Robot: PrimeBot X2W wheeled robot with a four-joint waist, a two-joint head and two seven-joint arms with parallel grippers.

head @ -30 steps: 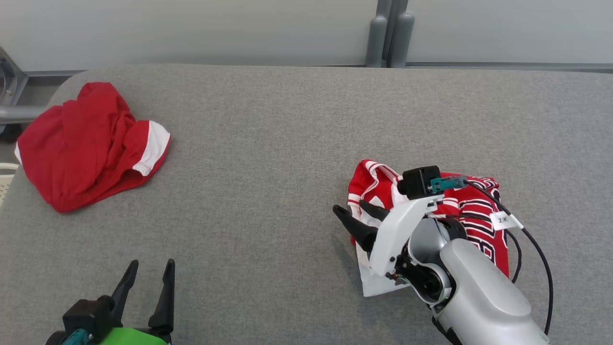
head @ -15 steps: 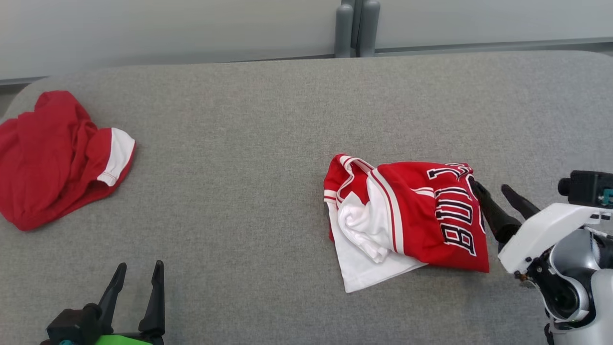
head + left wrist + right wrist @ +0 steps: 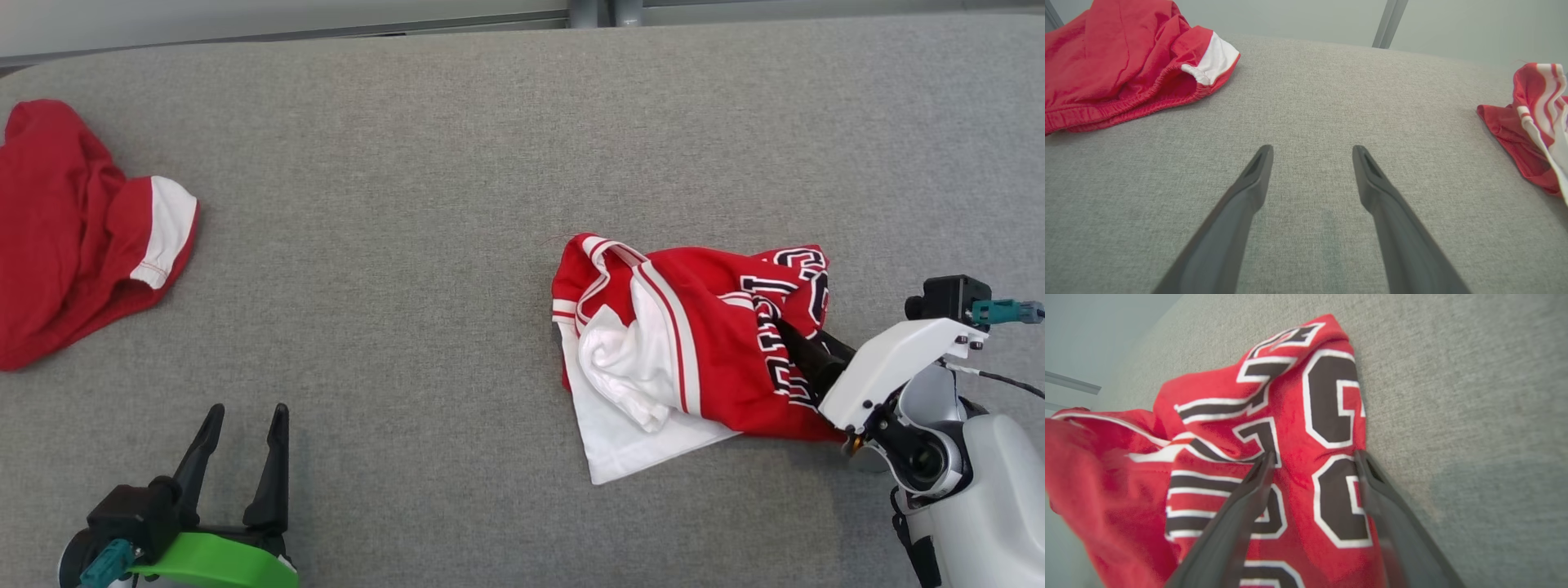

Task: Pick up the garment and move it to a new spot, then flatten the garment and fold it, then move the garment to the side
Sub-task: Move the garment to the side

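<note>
**Right gripper pushes into the jersey's lettered edge**

Half a second ago the right gripper (image 3: pixel 1314 455) stood just off the jersey's lettered side; now its fingers reach in over that side, and the cloth there has bunched up, crumpling the black lettering. The head camera has also tipped down, so the whole view has shifted.

The right jaws are spread wide, one finger on each side of a fold of red cloth with black, white-edged numerals. They have not pinched it, and nothing is lifted. Whether the fingertips press the cloth or only lie close above it cannot be told.

The jersey (image 3: pixel 702 343) lies in a crumpled heap on the grey padded table (image 3: pixel 457 163), its white lining turned out on the side away from the right gripper.

The left gripper (image 3: pixel 248 410) is well apart from the jersey on that white-lined side, jaws wide apart and holding nothing, over bare table. Beyond it, farther still from the jersey, lie crumpled red shorts (image 3: pixel 65 237) with a white panel.
</note>
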